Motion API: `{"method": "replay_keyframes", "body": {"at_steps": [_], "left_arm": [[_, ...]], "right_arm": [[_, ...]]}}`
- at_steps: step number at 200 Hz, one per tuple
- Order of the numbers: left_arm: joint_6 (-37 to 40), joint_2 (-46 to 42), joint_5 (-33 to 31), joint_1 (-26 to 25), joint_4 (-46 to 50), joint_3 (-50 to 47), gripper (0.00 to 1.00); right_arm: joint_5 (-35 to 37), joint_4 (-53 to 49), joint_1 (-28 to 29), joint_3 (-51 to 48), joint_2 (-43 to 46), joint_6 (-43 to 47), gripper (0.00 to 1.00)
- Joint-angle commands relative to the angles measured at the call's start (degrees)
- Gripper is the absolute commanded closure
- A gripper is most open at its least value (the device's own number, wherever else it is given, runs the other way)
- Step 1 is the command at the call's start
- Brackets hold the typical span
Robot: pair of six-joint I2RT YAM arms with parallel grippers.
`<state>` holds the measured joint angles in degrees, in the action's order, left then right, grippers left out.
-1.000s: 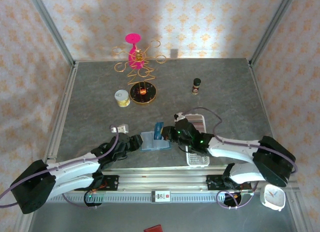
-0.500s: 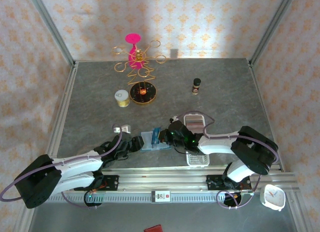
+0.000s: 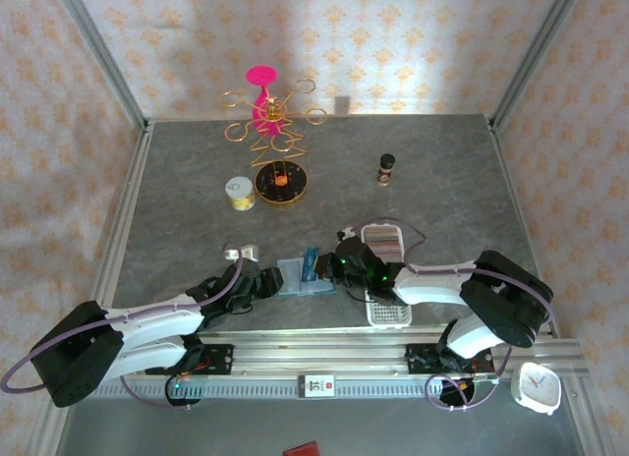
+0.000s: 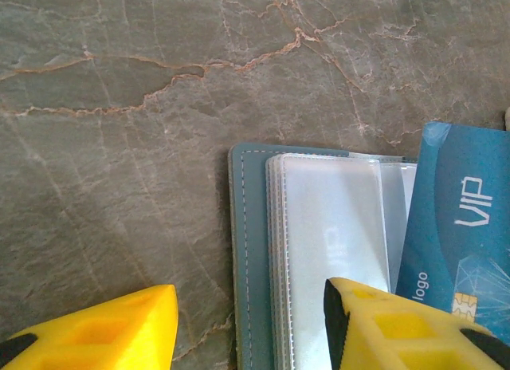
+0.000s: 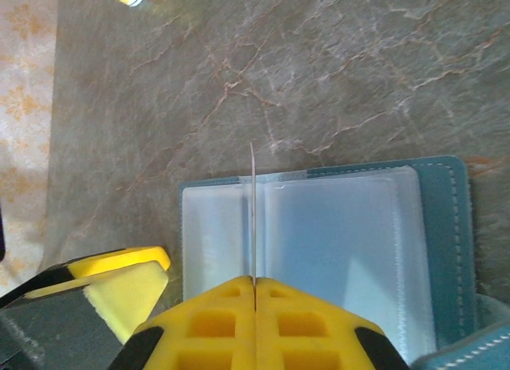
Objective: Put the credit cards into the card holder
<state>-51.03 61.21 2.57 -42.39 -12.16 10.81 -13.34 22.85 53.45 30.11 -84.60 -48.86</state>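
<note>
- Over the card holder (image 3: 295, 279), in the top external view, a blue credit card (image 3: 311, 262) is held on edge by the right gripper (image 3: 327, 267), whose fingers are pressed together on it. The left gripper (image 3: 265, 282) is set at the card holder's left edge. A white slotted tray (image 3: 385, 289) lies just right of the card holder and is best left untouched.
- At the left wrist, the card holder (image 4: 249, 250) is seen lying open on the table (image 4: 119, 107), its clear sleeves (image 4: 327, 226) stacked. The left gripper (image 4: 249, 310) is partly open, one finger off the card holder's left edge and the other over the sleeves. Whether that finger presses on them cannot be told. The blue credit card (image 4: 458, 234) is seen at the card holder's right side. The card holder would best be pinned flat, so that it is not pushed along as the card is fed in.
- At the right wrist, the blue credit card (image 5: 252, 210) is seen edge-on as a thin line, pinched between the pressed-together fingers of the right gripper (image 5: 255, 294), over the sleeves of the card holder (image 5: 335, 226). Insertion is judged to be the step in hand. The leading edge should be lined up with a sleeve mouth, tilted shallow and slid in slowly. If the mouth is missed, the card may be bent or the card holder dragged.
</note>
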Motion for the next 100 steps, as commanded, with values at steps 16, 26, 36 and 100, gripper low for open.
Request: {"method": "replay_keyframes", "body": {"at_steps": [16,26,36,100], "left_arm": [[0.2,1.3,2.1,-0.2,-0.7,0.7,0.51],[0.2,1.4,2.1,-0.2,-0.8,0.7,0.51],[0.2,1.5,2.2,-0.2,-0.8,0.7,0.51],[0.4,1.3,2.2,-0.2,-0.3,0.5,0.51]], "right_arm": [[-1.9,3.8,-0.2,-1.3,-0.6,0.1,1.00],[-2.2,4.2,-0.2,-1.5,-0.9,-0.1,1.00],[-2.1,3.7,-0.2,-1.4,-1.3,-0.1,1.00],[2.4,-2.4,-0.4,-0.7,1.7,3.2,1.00]]}}
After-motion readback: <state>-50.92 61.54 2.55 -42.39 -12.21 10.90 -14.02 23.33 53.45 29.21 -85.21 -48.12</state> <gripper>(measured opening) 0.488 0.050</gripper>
